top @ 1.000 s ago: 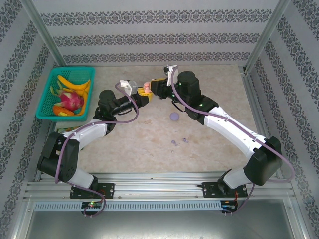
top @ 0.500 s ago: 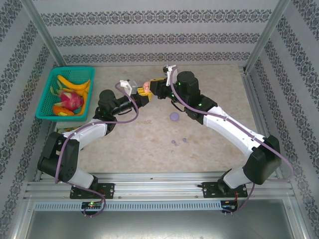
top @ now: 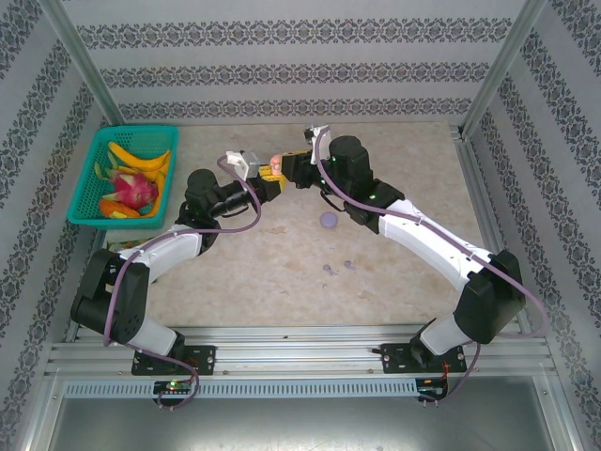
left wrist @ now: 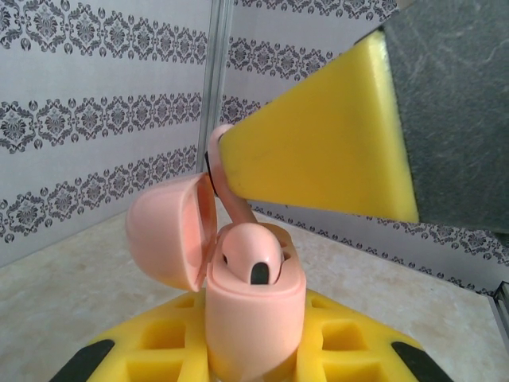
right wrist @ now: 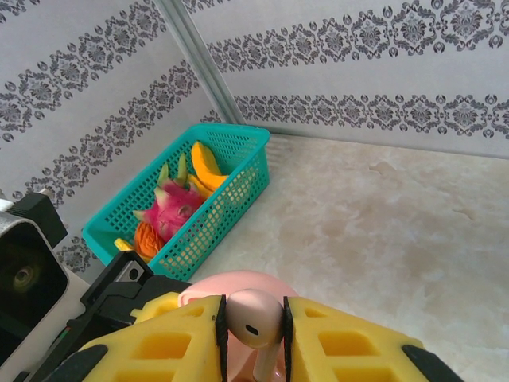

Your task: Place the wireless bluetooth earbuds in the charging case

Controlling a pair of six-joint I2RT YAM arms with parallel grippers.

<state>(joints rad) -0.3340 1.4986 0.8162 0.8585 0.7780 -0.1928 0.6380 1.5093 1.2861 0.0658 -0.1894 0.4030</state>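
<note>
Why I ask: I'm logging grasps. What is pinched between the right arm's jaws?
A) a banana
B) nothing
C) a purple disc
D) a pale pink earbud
D: the right wrist view shows a pale pink earbud pinched between the yellow right jaws.

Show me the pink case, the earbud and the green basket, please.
charging case (left wrist: pixel 254 318), left wrist view, on its front body below the open lid.
earbud (right wrist: pixel 253 317), right wrist view, on its rounded head.
green basket (right wrist: pixel 216 216), right wrist view, on its near mesh wall.
</note>
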